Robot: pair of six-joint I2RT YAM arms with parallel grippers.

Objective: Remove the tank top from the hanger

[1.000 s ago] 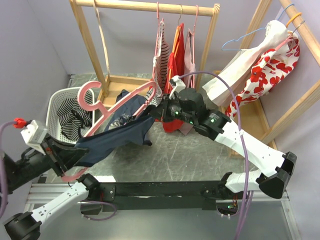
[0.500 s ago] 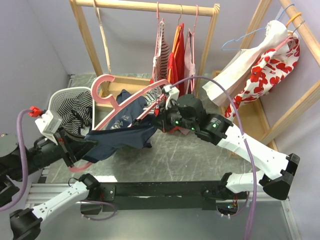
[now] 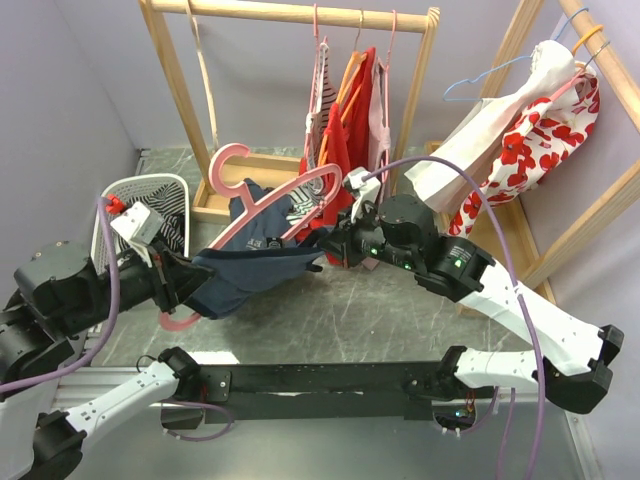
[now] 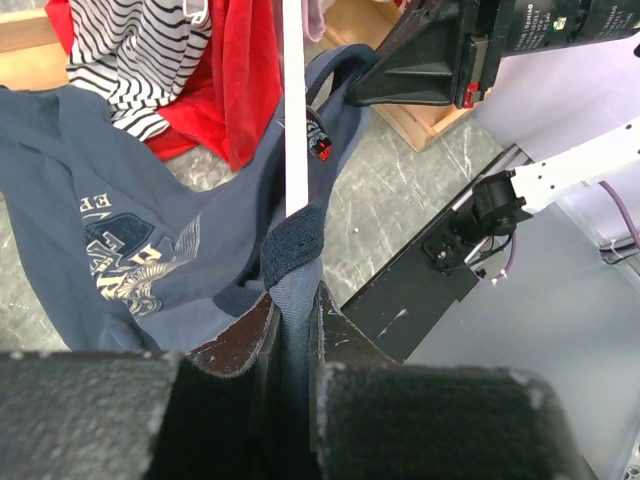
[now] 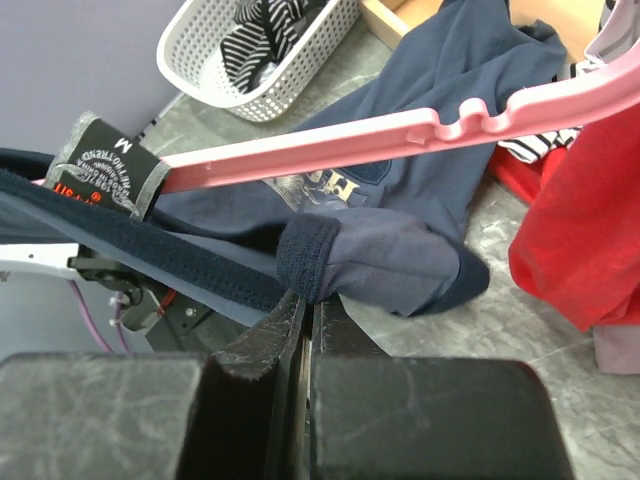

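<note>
Top external view, nearest to me: 2 white and black arms stand on a long black metal base bar [image 3: 320, 380] at the near edge of the grey marbled table [image 3: 400, 310]. The left gripper [image 3: 185, 285] is clamped on a thick hem of the navy blue fabric tank top [image 3: 255, 270]. In the left wrist view this hem sits pinched between the jaws. The right gripper [image 3: 325, 245] is closed on another hem of the same tank top, and in the right wrist view the jaws meet on the cloth. The garment hangs stretched between both grippers, above the table. The pink plastic hanger [image 3: 270, 205] lies tilted across it, with 1 arm going in under the neck label. Further left stands the white perforated plastic basket [image 3: 150, 190] with striped clothes inside. Behind, the light wooden clothes rack [image 3: 290, 12] carries red, striped and pale garments [image 3: 345, 110].
</note>
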